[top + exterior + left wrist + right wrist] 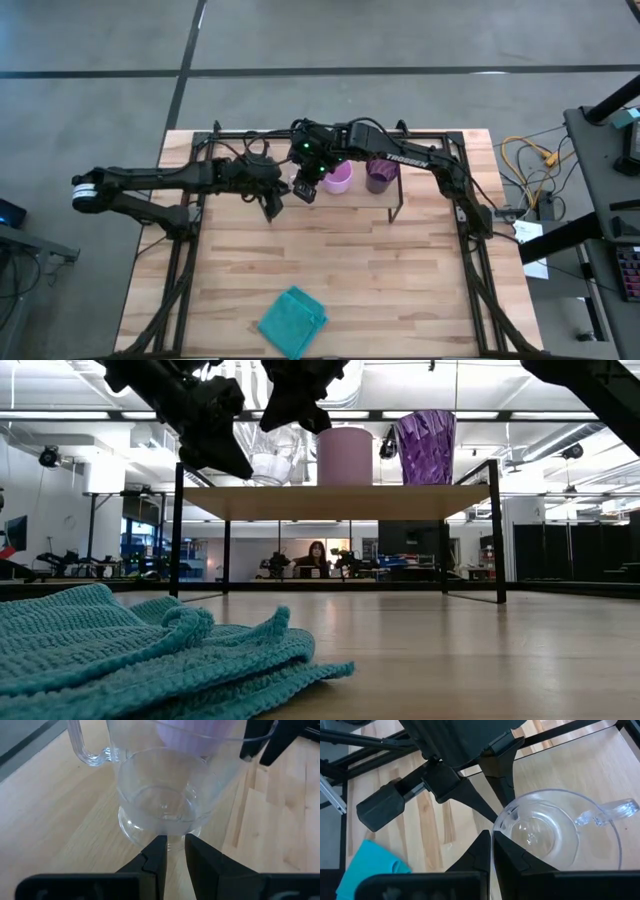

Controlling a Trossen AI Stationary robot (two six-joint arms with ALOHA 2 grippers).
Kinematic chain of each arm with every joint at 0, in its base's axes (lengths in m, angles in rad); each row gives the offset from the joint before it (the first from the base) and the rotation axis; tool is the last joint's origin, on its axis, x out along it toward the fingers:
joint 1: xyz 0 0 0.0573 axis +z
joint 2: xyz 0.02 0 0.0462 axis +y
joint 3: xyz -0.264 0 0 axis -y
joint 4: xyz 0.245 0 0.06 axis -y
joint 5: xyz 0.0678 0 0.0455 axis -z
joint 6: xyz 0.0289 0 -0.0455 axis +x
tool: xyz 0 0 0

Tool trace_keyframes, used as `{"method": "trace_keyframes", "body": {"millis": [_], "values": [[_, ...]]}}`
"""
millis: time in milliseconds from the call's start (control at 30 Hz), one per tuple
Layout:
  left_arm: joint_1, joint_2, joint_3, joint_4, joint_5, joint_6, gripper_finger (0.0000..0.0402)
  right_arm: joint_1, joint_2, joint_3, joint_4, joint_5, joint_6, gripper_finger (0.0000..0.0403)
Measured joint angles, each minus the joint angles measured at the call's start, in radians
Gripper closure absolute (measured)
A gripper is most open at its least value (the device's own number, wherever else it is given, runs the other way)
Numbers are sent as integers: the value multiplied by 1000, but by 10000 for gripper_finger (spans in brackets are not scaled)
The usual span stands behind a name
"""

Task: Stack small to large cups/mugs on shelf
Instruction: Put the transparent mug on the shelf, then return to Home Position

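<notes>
The clear glass cup (272,460) stands at the left end of the shelf (340,501). Beside it on the shelf are the pink mug (345,455) and then the purple tumbler (425,445). My right gripper (492,855) comes down from above and is shut on the glass cup (555,830). My left gripper (175,842) sits low at the cup's left side, pointing at its base (165,827). Its fingers stand a narrow gap apart with nothing between them. Whether they touch the glass I cannot tell. My right gripper pinches the glass cup's rim (496,822) on the side opposite the handle (612,810), one finger inside the cup and one outside. The fingers come from above, pointing down. The cup stays upright with its base on the shelf.
A teal cloth (293,320) lies near the table's near edge, close in front of the low camera (150,650). The black outer frame (470,215) borders the table. Bare wood (380,270) lies between the shelf and the cloth. A person (318,558) sits far behind.
</notes>
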Motion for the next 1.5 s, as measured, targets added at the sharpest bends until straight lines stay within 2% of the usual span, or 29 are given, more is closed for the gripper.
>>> {"method": "trace_keyframes", "body": {"millis": [633, 933, 1133, 1500], "values": [[0, -4, -31, 15, -2, 0, 345, 0, 3, -12, 10, 1, -7, 391], [0, -5, -40, 11, -12, 2, 345, 1, -1, -70, 85, -4, 0, 335], [0, -11, -41, 8, -4, 2, 345, 0, -1, -61, 110, 8, 11, 306], [0, -64, -37, -9, 0, -4, 345, 3, -36, 8, 90, 35, 4, 323]]}}
